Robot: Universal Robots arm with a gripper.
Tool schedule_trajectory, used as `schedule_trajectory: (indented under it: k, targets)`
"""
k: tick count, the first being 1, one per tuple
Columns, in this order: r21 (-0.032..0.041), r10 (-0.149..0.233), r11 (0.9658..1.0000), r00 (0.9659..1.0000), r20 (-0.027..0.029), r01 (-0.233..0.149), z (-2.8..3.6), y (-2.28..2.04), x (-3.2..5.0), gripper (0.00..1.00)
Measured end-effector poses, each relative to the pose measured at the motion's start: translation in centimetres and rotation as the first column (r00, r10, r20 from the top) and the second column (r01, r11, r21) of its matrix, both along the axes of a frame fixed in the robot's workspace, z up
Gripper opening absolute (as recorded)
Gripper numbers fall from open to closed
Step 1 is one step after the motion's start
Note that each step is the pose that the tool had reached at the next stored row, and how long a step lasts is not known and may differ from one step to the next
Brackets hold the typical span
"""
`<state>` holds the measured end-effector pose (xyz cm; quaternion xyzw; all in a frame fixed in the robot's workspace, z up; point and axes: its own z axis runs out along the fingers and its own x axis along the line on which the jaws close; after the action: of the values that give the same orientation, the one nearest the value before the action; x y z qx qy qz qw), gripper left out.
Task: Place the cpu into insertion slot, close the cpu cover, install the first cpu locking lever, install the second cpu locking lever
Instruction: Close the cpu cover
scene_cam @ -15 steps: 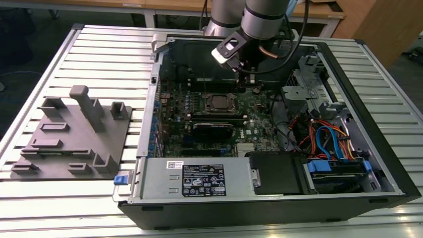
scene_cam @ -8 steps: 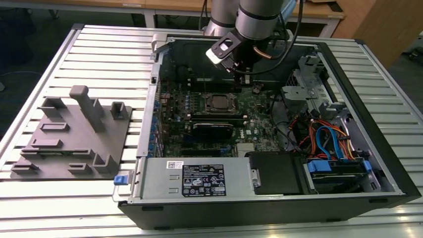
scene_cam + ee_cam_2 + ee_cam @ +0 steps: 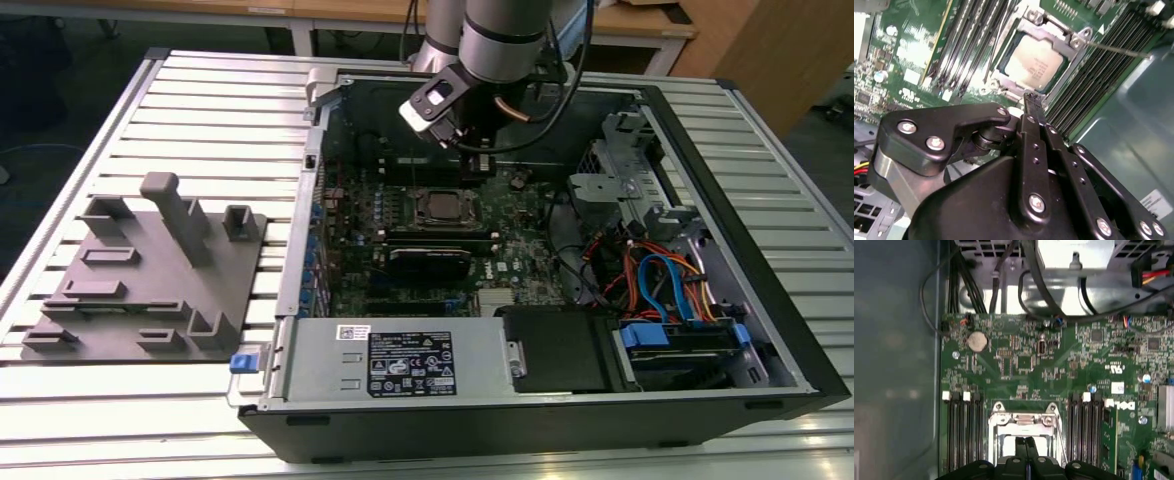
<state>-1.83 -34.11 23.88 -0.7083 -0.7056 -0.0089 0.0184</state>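
The cpu lies flat in the insertion slot on the green board, its silver-grey top showing through the window of the cpu cover, which lies down over it. One thin lever rod sticks out from the socket corner over the memory slots. A second rod runs along the opposite side. My gripper is shut with nothing between its fingers, its tip just off the socket's edge. In the first wrist view the gripper hangs over the socket frame. In the exterior view the gripper is behind the slot.
The open computer case lies on a slatted table. A grey power supply box sits along its front, with a black drive bay and orange and blue cables toward the exterior view's right. A grey fixture plate stands outside the case.
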Motion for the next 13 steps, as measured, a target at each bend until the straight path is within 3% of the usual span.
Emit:
schedule_trajectory:
  k: [7,13]
  targets:
    - [0.0001,0.000,1.0000,1.0000,-0.0003,0.000,-1.07,0.00,-1.54,0.10]
    - [0.0001,0.000,1.0000,1.0000,-0.0004,0.000,-1.38,0.00,-2.91,0.10]
